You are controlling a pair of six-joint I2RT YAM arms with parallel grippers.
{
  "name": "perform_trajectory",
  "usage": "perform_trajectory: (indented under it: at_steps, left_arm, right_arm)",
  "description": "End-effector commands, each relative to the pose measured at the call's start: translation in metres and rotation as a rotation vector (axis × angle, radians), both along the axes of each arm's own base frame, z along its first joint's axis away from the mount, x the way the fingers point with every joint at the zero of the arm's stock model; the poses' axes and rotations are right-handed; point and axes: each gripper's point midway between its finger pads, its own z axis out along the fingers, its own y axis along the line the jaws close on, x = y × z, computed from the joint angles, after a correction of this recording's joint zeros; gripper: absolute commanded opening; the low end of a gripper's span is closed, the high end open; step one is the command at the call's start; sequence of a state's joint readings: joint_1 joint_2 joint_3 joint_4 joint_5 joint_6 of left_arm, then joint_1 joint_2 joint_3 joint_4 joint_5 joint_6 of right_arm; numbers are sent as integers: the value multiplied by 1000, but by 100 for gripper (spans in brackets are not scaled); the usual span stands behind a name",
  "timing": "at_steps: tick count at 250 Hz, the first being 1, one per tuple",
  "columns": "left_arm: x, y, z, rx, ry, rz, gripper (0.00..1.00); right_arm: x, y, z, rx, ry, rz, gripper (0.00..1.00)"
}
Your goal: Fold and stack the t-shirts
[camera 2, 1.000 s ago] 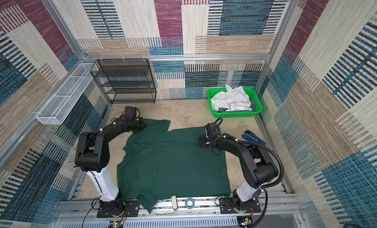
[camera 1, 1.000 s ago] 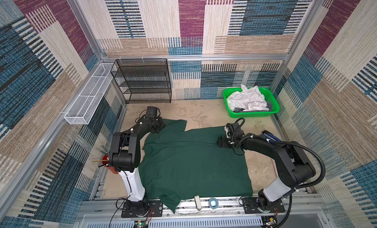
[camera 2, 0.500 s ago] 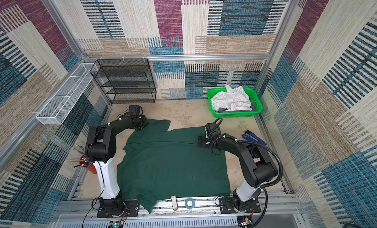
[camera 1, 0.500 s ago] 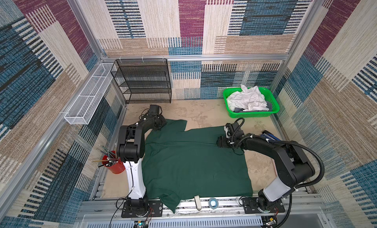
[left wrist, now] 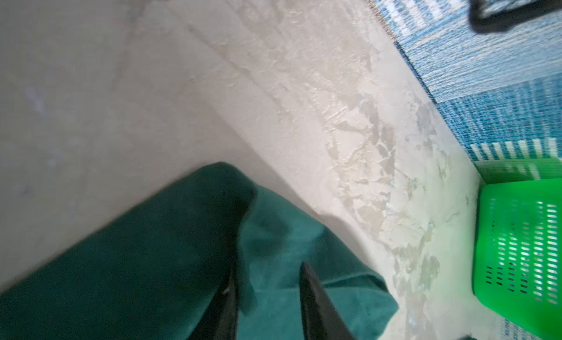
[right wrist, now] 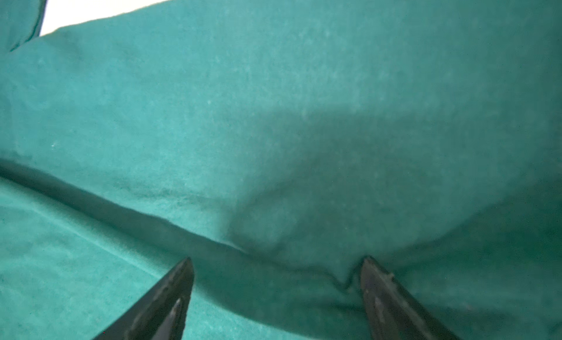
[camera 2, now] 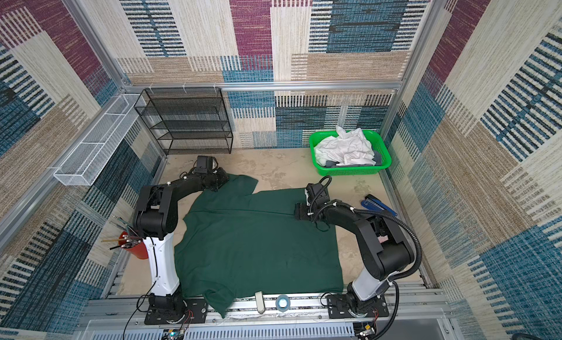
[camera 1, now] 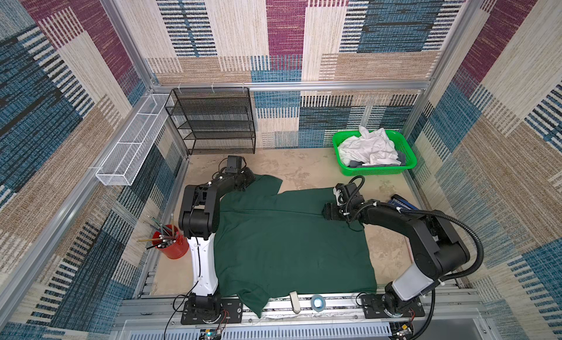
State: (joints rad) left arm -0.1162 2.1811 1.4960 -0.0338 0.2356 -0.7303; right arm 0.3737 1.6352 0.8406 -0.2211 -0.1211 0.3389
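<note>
The left gripper (left wrist: 269,267) has its fingers closed in on a bunched fold of the dark green t-shirt (camera 1: 289,247), pinching the sleeve at the far left corner. The sleeve looks a bit lifted there, with a shadow under it on the table (camera 1: 304,171). In both top views the left gripper (camera 1: 248,182) sits right on that sleeve, just near of the black mesh shelf (camera 1: 213,119).

The right gripper (right wrist: 278,259) is spread wide, not holding anything. Its fingertips (right wrist: 369,262) are down at the cloth, either side of a folded edge that puckers by one tip. From above it's at the far right part of the shirt (camera 2: 299,212).

The shirt itself is laid mostly flat across the middle of the table, between the two arms. One near corner flops over the front rail, beside a roll of tape (camera 1: 317,301).

Further out, the white t-shirts (camera 1: 369,148) are heaped in the green basket (camera 1: 374,171) at the far right, with some grey fabric (camera 1: 354,163) poking out underneath. The red cup of pencils (camera 1: 171,247) stands on the left, well clear of the cloth.
</note>
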Motion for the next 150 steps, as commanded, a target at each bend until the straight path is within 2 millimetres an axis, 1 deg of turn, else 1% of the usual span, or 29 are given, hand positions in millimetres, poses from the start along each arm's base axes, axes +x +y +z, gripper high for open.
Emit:
perform_trajectory:
  at_steps: [1, 22, 51, 52, 66, 80, 94, 107, 122, 150]
  left_arm:
    - [22, -15, 12, -50, -73, -29, 34]
    - [38, -25, 18, -68, -107, -40, 34]
    - [59, -38, 38, -59, -179, -55, 34]
    - [59, -41, 39, -60, -182, -59, 34]
    - [66, -43, 48, -67, -206, -65, 34]
    - [66, -46, 59, -76, -229, -80, 34]
    - [58, -47, 66, -79, -237, -97, 34]
    - [42, -43, 71, -54, -227, -104, 34]
    - [16, -29, 64, 19, -163, -77, 34]
    - [-35, -5, 42, 149, -30, -62, 34]
  right_arm:
    - [-8, 3, -4, 13, 31, 13, 87]
    - [-9, 2, -4, 12, 33, 14, 87]
    - [-11, 1, -5, 8, 36, 13, 87]
    - [-11, 1, -5, 8, 36, 12, 87]
    - [-13, 0, -5, 10, 39, 12, 87]
    - [-13, 0, -4, 11, 38, 10, 87]
    - [-13, 0, -1, 12, 30, 7, 87]
    - [-13, -2, 2, 11, 22, 1, 87]
    - [-13, -2, 4, 11, 15, -4, 87]
    - [-13, -1, 7, 19, 13, 0, 87]
